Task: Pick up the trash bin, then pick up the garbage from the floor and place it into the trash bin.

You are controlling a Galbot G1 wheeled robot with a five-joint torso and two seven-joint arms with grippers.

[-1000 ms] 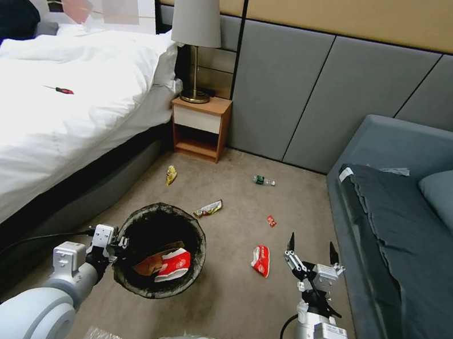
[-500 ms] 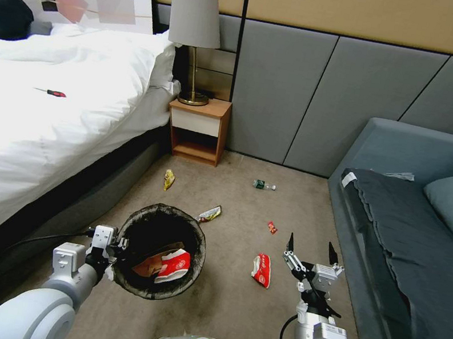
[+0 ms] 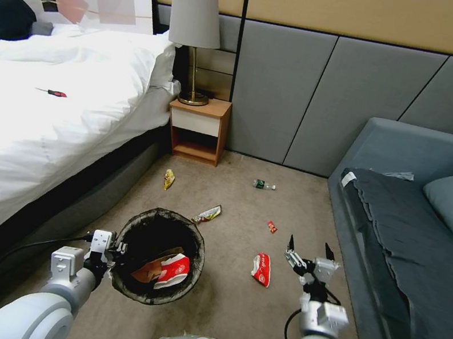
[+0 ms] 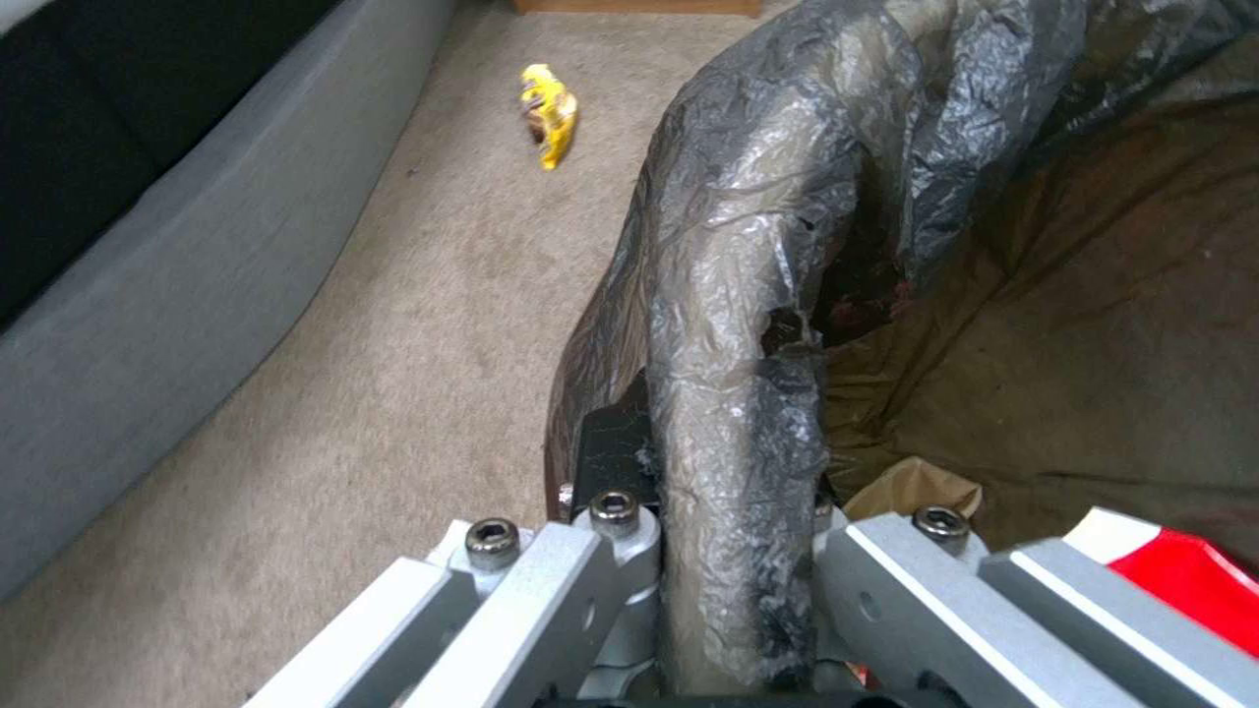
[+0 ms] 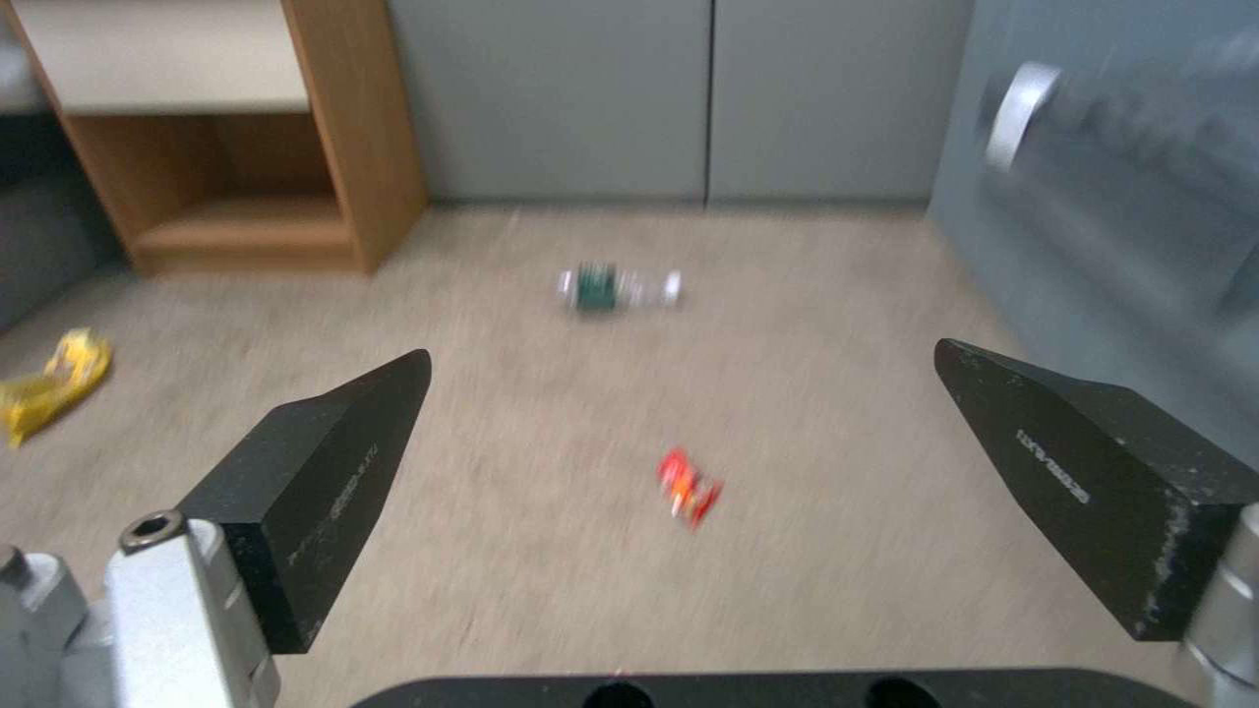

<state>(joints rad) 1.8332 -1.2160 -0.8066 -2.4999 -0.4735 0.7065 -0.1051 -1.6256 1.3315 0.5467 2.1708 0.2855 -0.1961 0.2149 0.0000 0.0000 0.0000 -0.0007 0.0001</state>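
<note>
The trash bin (image 3: pixel 159 255), lined with a dark bag, hangs above the carpet with my left gripper (image 3: pixel 108 251) shut on its near-left rim (image 4: pixel 735 393). A red-and-white carton (image 3: pixel 172 269) and brown paper lie inside. On the floor lie a red-and-white carton (image 3: pixel 262 269), a small red wrapper (image 3: pixel 271 227), a shiny wrapper (image 3: pixel 207 212), a yellow wrapper (image 3: pixel 169 178) and a green-labelled bottle (image 3: pixel 263 185). My right gripper (image 3: pixel 309 248) is open, just right of the floor carton. Between its fingers, the right wrist view shows the red wrapper (image 5: pixel 688 486) and bottle (image 5: pixel 617 289).
A white bed (image 3: pixel 43 121) runs along the left, with a red-handled screwdriver (image 3: pixel 54 92) on it. A grey sofa (image 3: pixel 418 236) bounds the right. A wooden nightstand (image 3: pixel 199 127) with a lamp stands at the back wall. Carpet lies open between bed and sofa.
The whole view shifted a second ago as the camera moved. Since then the right arm has drawn its wrist in and lowered clearly, gripper still open. The bin has dropped slightly in the left gripper's hold.
</note>
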